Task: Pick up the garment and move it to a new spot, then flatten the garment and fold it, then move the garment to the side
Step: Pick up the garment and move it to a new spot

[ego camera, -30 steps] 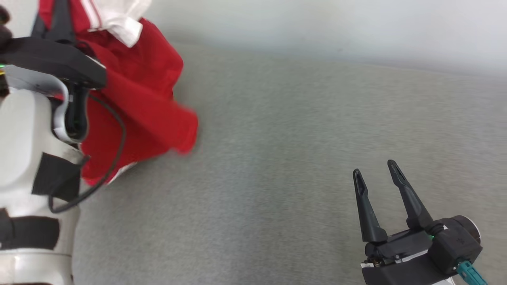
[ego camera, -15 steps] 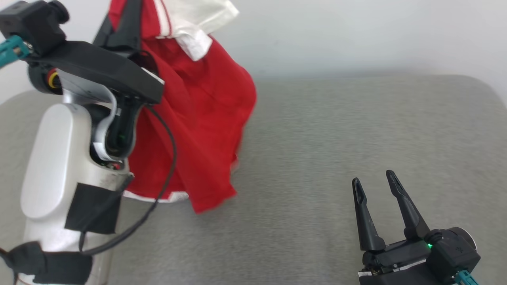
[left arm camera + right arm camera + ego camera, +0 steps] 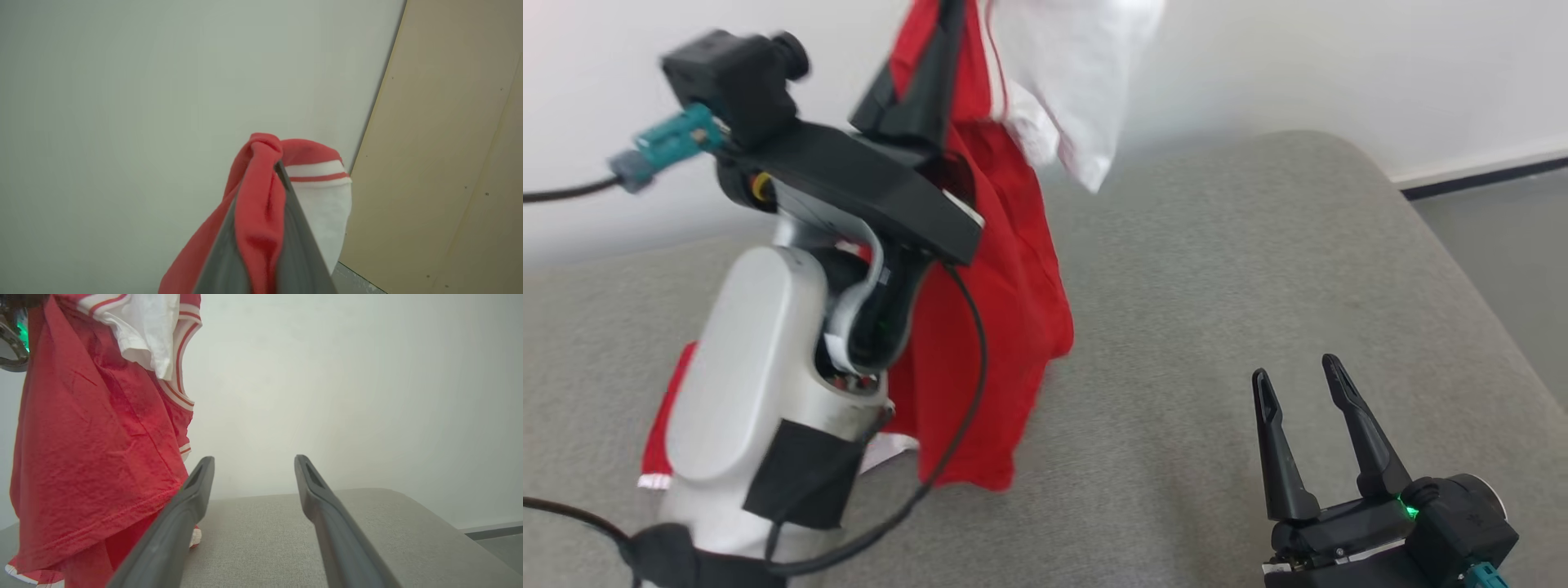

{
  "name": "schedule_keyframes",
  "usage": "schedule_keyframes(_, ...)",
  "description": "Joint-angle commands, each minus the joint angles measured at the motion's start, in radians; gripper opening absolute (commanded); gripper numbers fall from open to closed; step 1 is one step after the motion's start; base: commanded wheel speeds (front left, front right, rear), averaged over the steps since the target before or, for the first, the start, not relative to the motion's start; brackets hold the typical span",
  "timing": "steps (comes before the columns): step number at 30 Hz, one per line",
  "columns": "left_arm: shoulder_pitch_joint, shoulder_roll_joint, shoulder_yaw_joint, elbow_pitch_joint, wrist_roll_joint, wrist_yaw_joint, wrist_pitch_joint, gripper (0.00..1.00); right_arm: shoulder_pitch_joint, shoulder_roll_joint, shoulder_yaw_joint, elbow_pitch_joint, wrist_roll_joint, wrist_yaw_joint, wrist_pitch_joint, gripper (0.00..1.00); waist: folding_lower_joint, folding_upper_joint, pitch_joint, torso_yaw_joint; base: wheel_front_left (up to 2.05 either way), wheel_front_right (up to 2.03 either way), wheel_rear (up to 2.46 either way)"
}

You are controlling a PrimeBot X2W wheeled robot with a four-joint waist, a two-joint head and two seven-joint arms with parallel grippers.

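A red garment (image 3: 1005, 302) with white sleeves and striped trim hangs from my left gripper (image 3: 947, 16), which is raised high at the top centre of the head view and shut on a bunch of the red cloth. The left wrist view shows that cloth (image 3: 261, 196) pinched between the two fingers. The garment's lower hem (image 3: 964, 474) touches the grey cushioned surface (image 3: 1217, 269). In the right wrist view the garment (image 3: 94, 449) hangs to the left. My right gripper (image 3: 1298, 367) is low at the lower right, open, holding nothing, well apart from the cloth.
The grey surface has a rounded right edge (image 3: 1445, 253), beyond which lies floor (image 3: 1511, 229) and a white wall with a dark baseboard (image 3: 1478, 175). A black cable (image 3: 964, 408) loops from my left forearm (image 3: 760, 384) across the cloth.
The head camera has turned right, bringing the surface's right edge into sight. My left gripper has lifted the garment higher and carried it rightward; the cloth swings. The right gripper has stayed open but moved.
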Motion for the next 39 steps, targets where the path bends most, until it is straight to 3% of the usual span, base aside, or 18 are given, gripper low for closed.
schedule_keyframes(1, 0.031, -0.004, -0.015, 0.005, -0.006, 0.004, -0.005, 0.0, 0.004, 0.003, 0.0, -0.003, 0.008, -0.002, -0.001, 1.0, 0.0001, 0.0001, 0.001, -0.053, 0.0, 0.0, 0.0)
schedule_keyframes(10, 0.171, -0.012, -0.151, 0.114, 0.06, 0.009, -0.111, 0.0, -0.006, 0.006, -0.008, -0.006, 0.002, -0.002, -0.001, 1.0, 0.0001, 0.0001, 0.064, -0.056, 0.0, 0.0, 0.0)
schedule_keyframes(23, 0.237, -0.014, -0.352, 0.47, 0.202, -0.014, -0.326, 0.0, -0.034, 0.006, 0.009, 0.004, -0.005, -0.002, -0.001, 1.0, 0.0001, 0.0001, 0.098, -0.036, 0.0, 0.0, 0.0)
schedule_keyframes(25, 0.227, -0.013, -0.373, 0.503, 0.195, -0.016, -0.335, 0.49, -0.03, 0.006, 0.011, 0.007, -0.005, -0.002, -0.001, 1.0, 0.0001, 0.0001, 0.095, -0.034, 0.0, 0.0, 0.0)
schedule_keyframes(26, 0.22, -0.013, -0.381, 0.511, 0.194, -0.01, -0.338, 0.82, -0.029, 0.006, 0.013, 0.007, -0.005, -0.002, -0.001, 1.0, 0.0001, 0.0001, 0.093, -0.032, 0.0, 0.0, 0.0)
schedule_keyframes(27, 0.212, -0.013, -0.387, 0.517, 0.192, -0.002, -0.343, 1.0, -0.029, 0.006, 0.014, 0.008, -0.005, -0.002, -0.001, 1.0, 0.0001, 0.0001, 0.092, -0.03, 0.0, 0.0, 0.0)
schedule_keyframes(34, 0.205, -0.014, -0.381, 0.487, 0.144, 0.042, -0.36, 1.0, -0.02, 0.004, 0.012, 0.015, 0.0, -0.002, -0.001, 1.0, 0.0001, 0.0001, 0.064, -0.003, 0.0, 0.0, 0.0)
schedule_keyframes(39, 0.26, 0.005, -0.299, 0.361, 0.176, 0.069, -0.361, 1.0, 0.0, -0.005, 0.004, 0.015, 0.002, -0.002, -0.001, 1.0, 0.0001, 0.0001, 0.032, 0.039, 0.0, 0.0, 0.0)
